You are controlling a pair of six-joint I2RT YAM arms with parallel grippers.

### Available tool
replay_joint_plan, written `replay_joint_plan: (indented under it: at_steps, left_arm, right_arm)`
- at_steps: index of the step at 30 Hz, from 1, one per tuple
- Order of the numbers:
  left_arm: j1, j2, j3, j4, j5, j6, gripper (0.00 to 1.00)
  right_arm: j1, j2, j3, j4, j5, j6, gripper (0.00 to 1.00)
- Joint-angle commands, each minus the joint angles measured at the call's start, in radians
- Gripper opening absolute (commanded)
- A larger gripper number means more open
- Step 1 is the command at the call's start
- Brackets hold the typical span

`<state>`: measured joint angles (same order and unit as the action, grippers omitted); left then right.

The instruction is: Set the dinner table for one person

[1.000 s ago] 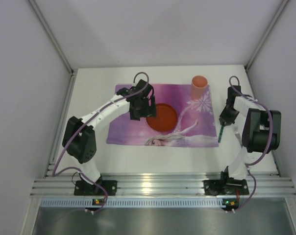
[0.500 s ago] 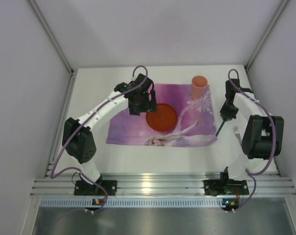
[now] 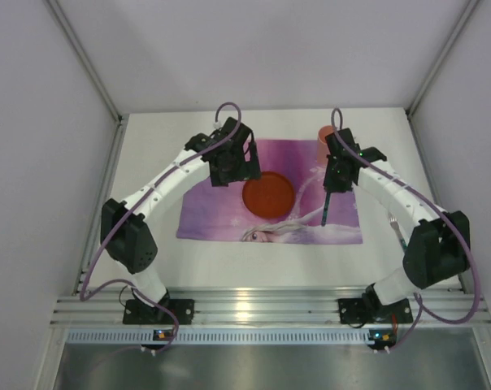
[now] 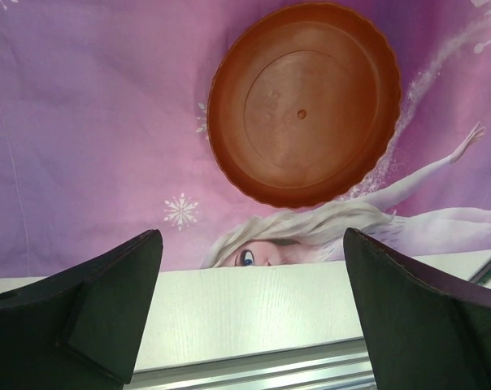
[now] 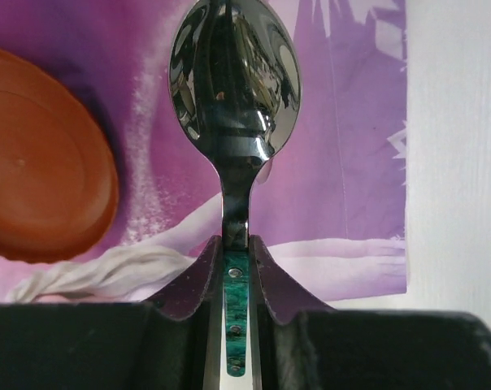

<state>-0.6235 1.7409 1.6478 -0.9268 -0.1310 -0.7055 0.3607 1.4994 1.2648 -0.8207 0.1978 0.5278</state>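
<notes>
The right gripper (image 5: 237, 242), clamped on the spoon (image 5: 233, 73), had swung to the plate's (image 3: 268, 193) three o'clock, ready for placing; the left gripper (image 4: 252, 240) gaped empty.

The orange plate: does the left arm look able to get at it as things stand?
Probably yes. The left gripper hangs open just beside the orange plate, with only bare placemat between them. The right gripper, shut on the spoon, is on the plate's other side, not in the way.
</notes>
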Motion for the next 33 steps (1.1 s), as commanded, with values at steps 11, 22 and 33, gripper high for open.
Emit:
replay_joint_plan:
  at_steps: [11, 22, 33]
  left_arm:
    - [-0.001, -0.28, -0.215, -0.066, -0.117, -0.06, 0.98]
    - [0.001, -0.354, -0.273, -0.067, -0.15, -0.071, 0.98]
    - [-0.007, -0.432, -0.358, -0.057, -0.081, -0.132, 0.95]
  right_arm:
    - [0.047, 0.324, 0.1, 0.173, 0.017, -0.094, 0.0]
    - [0.041, 0.319, 0.14, 0.134, 0.141, -0.103, 0.95]
    - [-0.297, -0.122, -0.255, 0.008, 0.13, 0.049, 0.98]
